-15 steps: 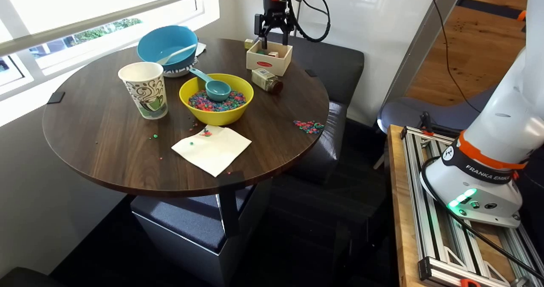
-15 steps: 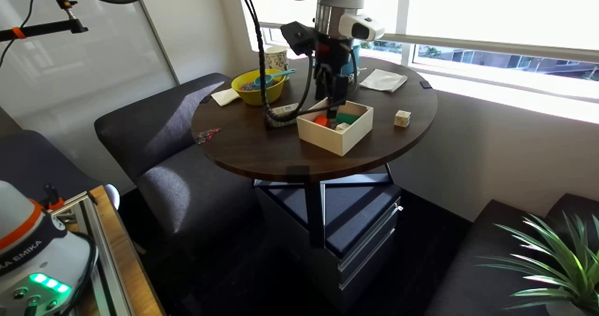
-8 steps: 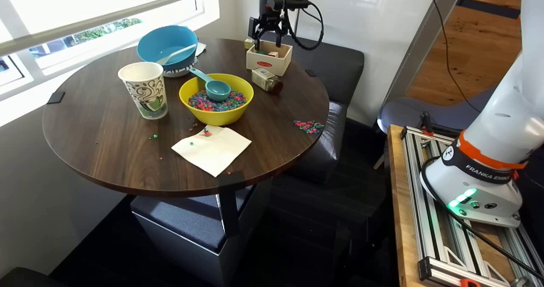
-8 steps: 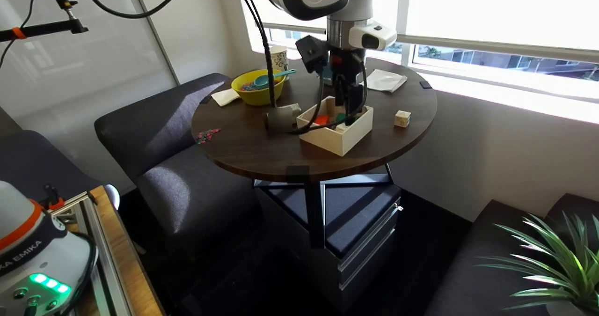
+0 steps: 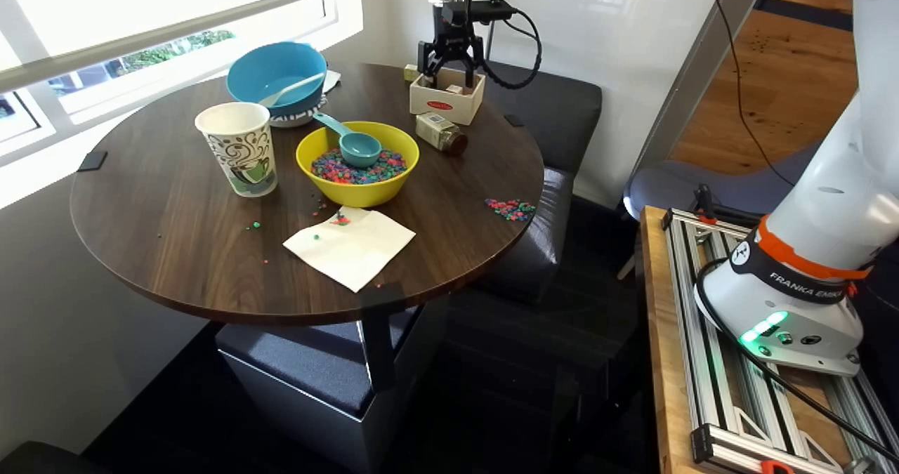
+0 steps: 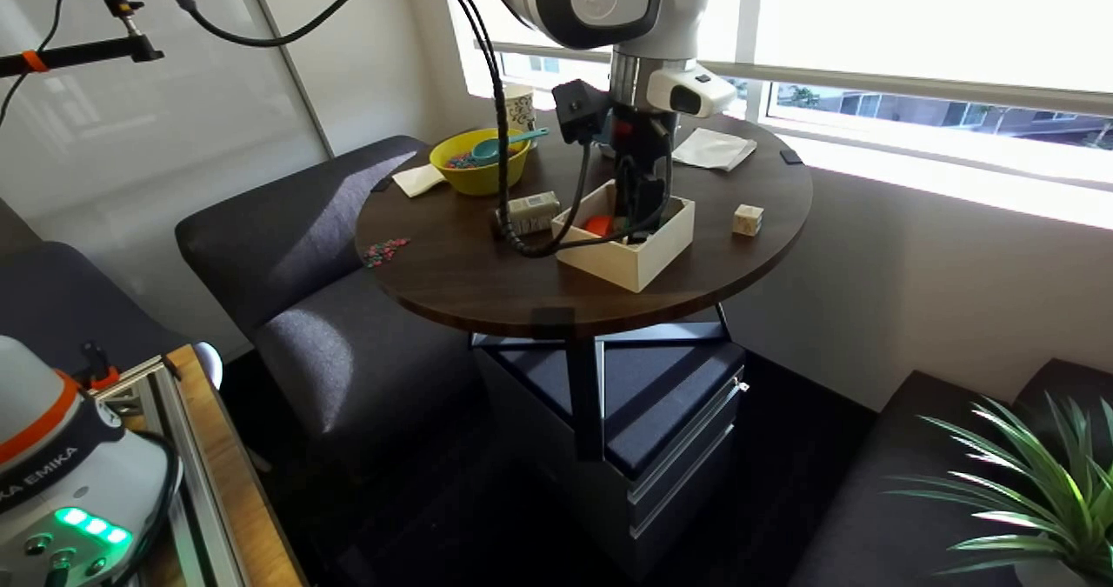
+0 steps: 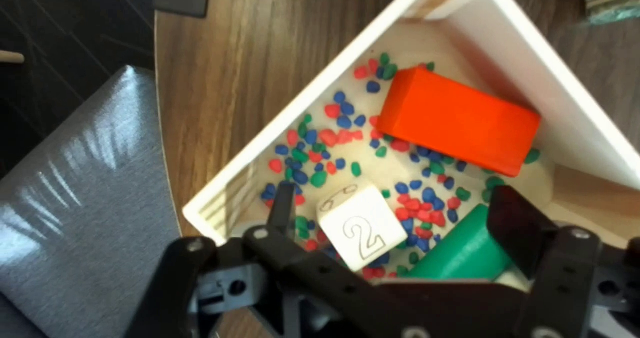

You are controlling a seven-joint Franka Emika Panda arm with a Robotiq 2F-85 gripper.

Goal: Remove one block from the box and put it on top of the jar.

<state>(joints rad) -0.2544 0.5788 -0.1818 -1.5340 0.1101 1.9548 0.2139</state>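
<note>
Only the wrist view shows the floor of the box [image 7: 307,100]: one cube [image 7: 364,230] towards 7 o'clock, one red block [image 7: 460,120] towards 1, one green block [image 7: 457,252] towards 5, partly behind a finger, and red, blue and green bits [image 7: 318,179] too many to count. In an exterior view the box's wall bears a red mark [image 5: 440,106]. There the table [image 5: 175,207] carries one cup [image 5: 242,154], one blue bowl [image 5: 270,74] with one spoon [image 5: 291,90], and one yellow bowl [image 5: 362,194] with one scoop [image 5: 360,149]. In an exterior view one plant [image 6: 1043,483] shows at 4 o'clock, and one loose cube [image 6: 747,220] sits on the table at 3 o'clock from the box.

One jar [image 5: 439,132] lies on its side just beside the box, at 6 o'clock, its dark lid towards 4.

The cube in the box is white, with an outlined 2 on its upper face and another outlined figure, hard to read, on a side. The end effector [image 7: 400,217] reaches into the box, its fingers wide apart; the cube lies between them, a gap on either side, nearer the finger at 9 o'clock.
</note>
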